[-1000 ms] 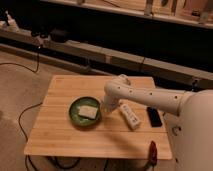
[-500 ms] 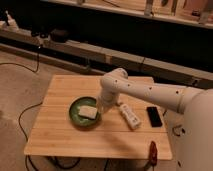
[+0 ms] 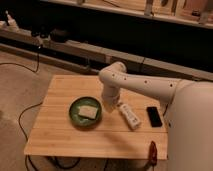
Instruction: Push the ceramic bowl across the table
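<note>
The ceramic bowl [image 3: 85,111], shallow, round and dark green, sits on the left half of the light-wood table [image 3: 62,92] with a pale rectangular block [image 3: 88,112] in it. My white arm reaches in from the right and bends down over the table's middle. The gripper [image 3: 106,103] hangs partly open just off the bowl's right rim, low over the tabletop. I cannot tell whether it touches the rim. I cannot tell whether anything is held in it.
A white oblong device [image 3: 129,116] lies right of the gripper, and a black phone [image 3: 154,116] lies beyond it. A red item [image 3: 152,152] sits at the table's front right edge. Cables [image 3: 22,117] trail on the floor to the left. A dark bench runs behind.
The gripper has risen a little beside the bowl's right rim. The bowl has stayed in place.
</note>
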You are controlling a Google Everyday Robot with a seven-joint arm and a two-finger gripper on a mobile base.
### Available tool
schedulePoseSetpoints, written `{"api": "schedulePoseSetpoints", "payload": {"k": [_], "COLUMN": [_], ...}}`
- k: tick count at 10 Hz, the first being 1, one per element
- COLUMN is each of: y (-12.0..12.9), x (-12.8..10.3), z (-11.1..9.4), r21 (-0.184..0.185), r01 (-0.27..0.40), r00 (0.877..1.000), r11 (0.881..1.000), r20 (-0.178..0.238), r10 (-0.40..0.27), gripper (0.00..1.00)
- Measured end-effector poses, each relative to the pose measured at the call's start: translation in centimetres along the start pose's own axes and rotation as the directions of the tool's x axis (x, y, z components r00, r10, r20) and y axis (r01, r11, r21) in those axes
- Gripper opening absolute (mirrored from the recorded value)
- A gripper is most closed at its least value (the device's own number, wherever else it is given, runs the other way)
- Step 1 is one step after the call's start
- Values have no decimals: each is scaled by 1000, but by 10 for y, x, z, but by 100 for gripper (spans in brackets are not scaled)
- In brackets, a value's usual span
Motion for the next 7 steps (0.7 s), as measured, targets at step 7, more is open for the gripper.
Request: {"api": "schedulePoseSetpoints", "payload": {"k": [7], "y": [-12], "x": [8], "z": [84], "r21": [53], "r01": [57], "r00": [997], "r11": [997], "r20": [42], "r10": [-59], "gripper": [26]}}
